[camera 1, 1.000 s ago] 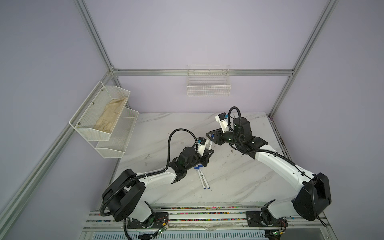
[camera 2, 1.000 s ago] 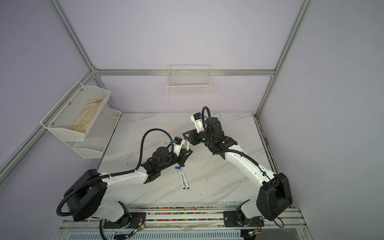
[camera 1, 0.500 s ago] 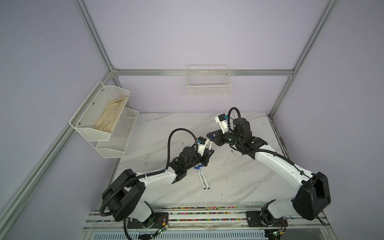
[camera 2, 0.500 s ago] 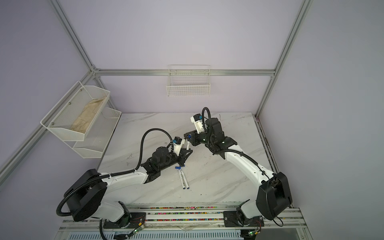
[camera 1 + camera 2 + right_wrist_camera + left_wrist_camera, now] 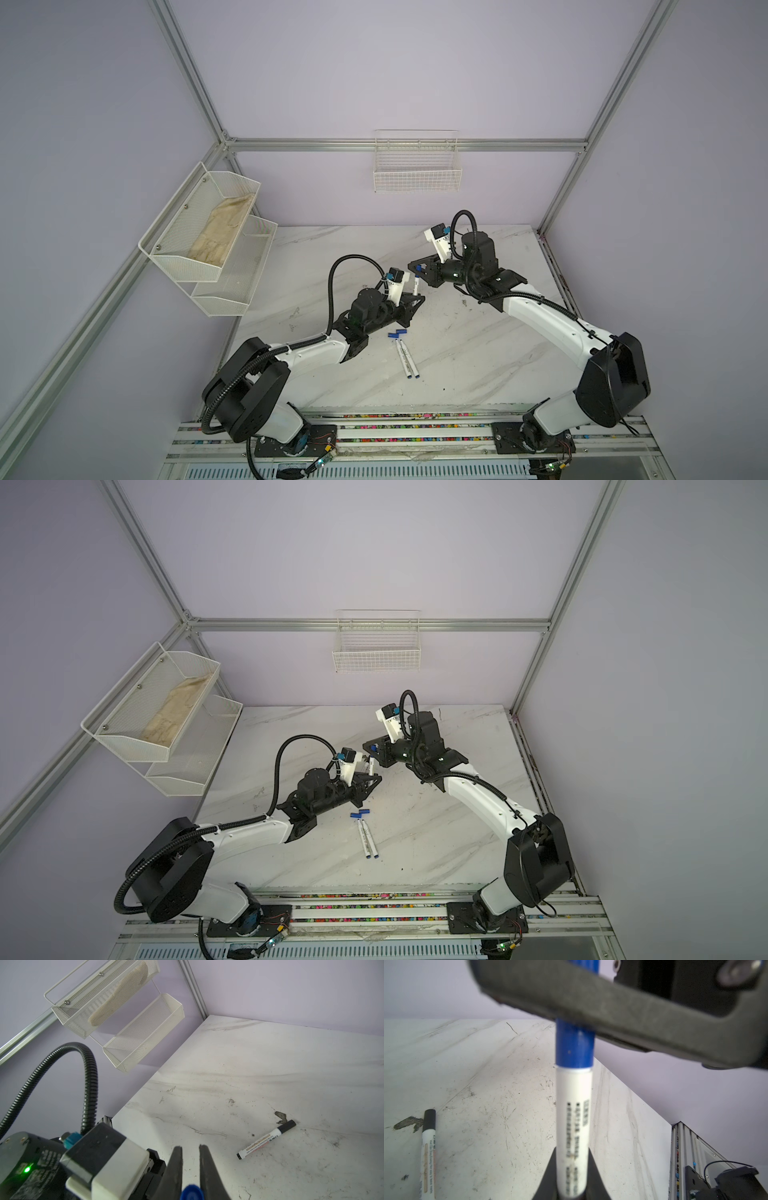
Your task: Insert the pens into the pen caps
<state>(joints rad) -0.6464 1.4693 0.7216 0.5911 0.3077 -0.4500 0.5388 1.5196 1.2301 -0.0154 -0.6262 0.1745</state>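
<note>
My left gripper [image 5: 410, 296] [image 5: 572, 1153] is shut on a white pen [image 5: 416, 286] [image 5: 574, 1126] and holds it upright. A blue pen cap [image 5: 574, 1049] [image 5: 418, 271] sits on the pen's upper end. My right gripper [image 5: 418, 270] [image 5: 190, 1148] is shut on that cap, whose round end [image 5: 191, 1192] shows between its fingers. Two more pens [image 5: 405, 359] [image 5: 368, 839] lie side by side on the table, with two loose blue caps [image 5: 397, 333] [image 5: 360, 813] just beyond them. A pen with a black cap [image 5: 428, 1147] [image 5: 268, 1139] lies flat, seen only in the wrist views.
A two-tier white mesh shelf [image 5: 208, 237] hangs on the left wall, with a beige cloth in its upper tier. A wire basket [image 5: 417, 174] hangs on the back wall. The marble table [image 5: 478, 353] ends at a rail [image 5: 415, 428] in front.
My right gripper has shut on the blue cap atop the held pen and edged slightly toward my left gripper. The left gripper has kept its grip but shifted slightly.
</note>
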